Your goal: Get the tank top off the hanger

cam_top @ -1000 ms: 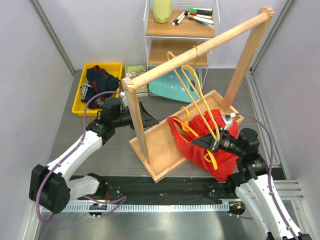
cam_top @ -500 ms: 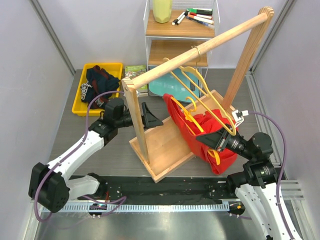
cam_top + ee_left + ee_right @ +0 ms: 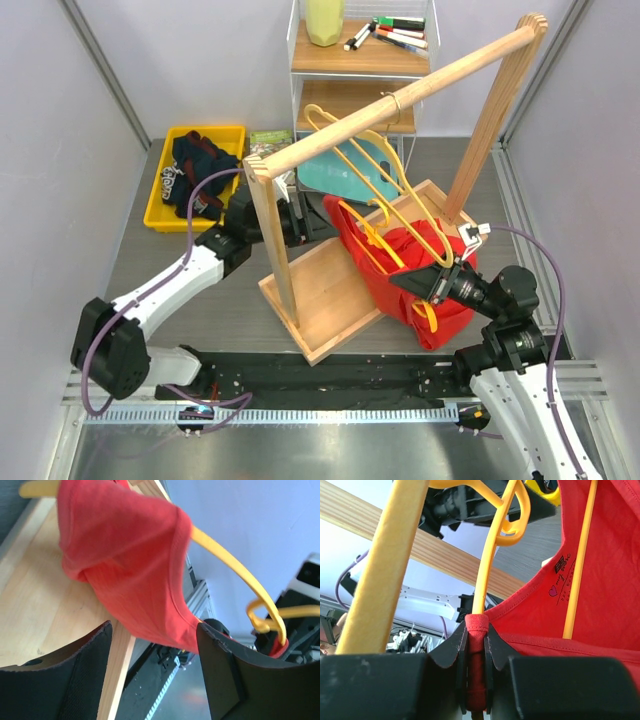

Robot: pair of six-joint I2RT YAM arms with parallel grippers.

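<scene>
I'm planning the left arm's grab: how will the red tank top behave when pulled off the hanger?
Probably floppy: the tank top sags in folds off the yellow hanger. Likely light, since that thin hanger carries it. It may snag: the right gripper pinches a strap against the hanger.

Bright, even light comes from overhead in my top view, with soft, faint shadows on the surface (image 3: 225, 315). My wrist views run softer: the left claw (image 3: 153, 626) blurs dark along the bottom, and the right view's upper left washes out white.

Left claw (image 3: 305, 225) partly behind rack post (image 3: 271, 245).
</scene>
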